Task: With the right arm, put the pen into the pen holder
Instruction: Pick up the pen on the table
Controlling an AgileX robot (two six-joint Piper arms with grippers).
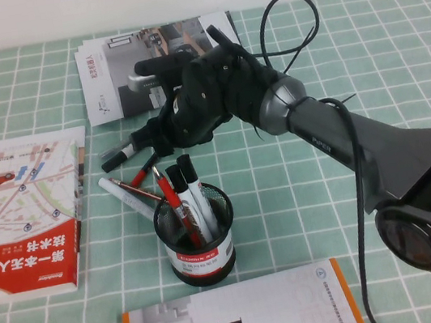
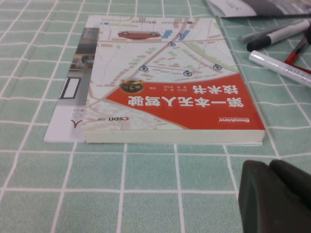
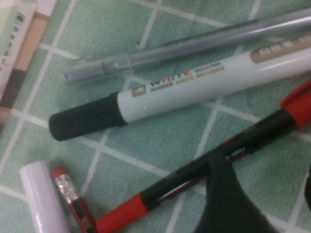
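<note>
Where books lie, green-checked tablecloth (image 1: 396, 59)

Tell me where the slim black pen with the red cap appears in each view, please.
High view: the slim black pen with red cap lies on the table between the open right hand and the black mesh cup.
Left wrist view: pen to the right of the red-and-white book; left hand nearest the camera.
Right wrist view: pen directly under the right hand.
Shared landmark: the white marker with black cap beside it.

A book (image 2: 170, 82) with a red-and-map cover lies flat on the green checked table (image 2: 146, 184). Markers (image 2: 277, 36) lie beside it. The left tool (image 2: 274, 196) hangs over the table.
</note>
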